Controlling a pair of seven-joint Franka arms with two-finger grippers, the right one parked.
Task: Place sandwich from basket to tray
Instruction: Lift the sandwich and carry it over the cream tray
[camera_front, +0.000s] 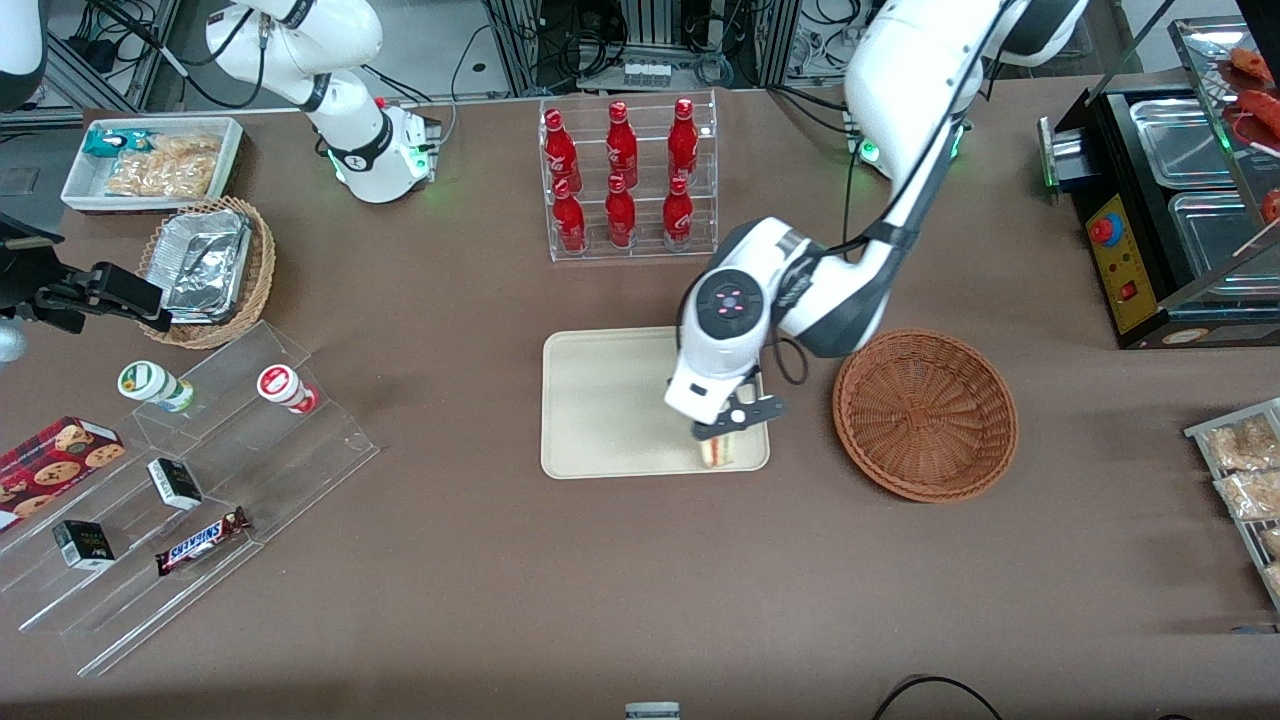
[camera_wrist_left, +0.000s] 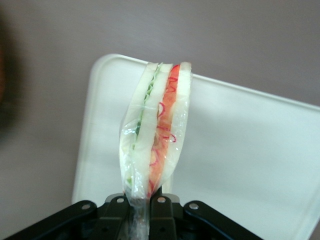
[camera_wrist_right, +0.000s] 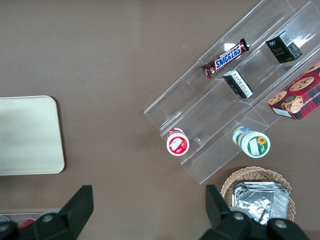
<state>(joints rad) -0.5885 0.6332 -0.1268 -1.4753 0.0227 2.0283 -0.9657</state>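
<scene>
The sandwich, a plastic-wrapped wedge of pale bread with red, orange and green layers, hangs from my gripper, which is shut on its wrapper end. In the front view the gripper holds the sandwich over the corner of the cream tray that is nearest the front camera and the basket. The reddish-brown wicker basket sits beside the tray toward the working arm's end, with nothing in it. Whether the sandwich touches the tray I cannot tell.
A clear rack of red bottles stands farther from the camera than the tray. Clear tiered shelves with snacks, a tan basket of foil containers and a white snack bin lie toward the parked arm's end. A black warmer stands past the basket.
</scene>
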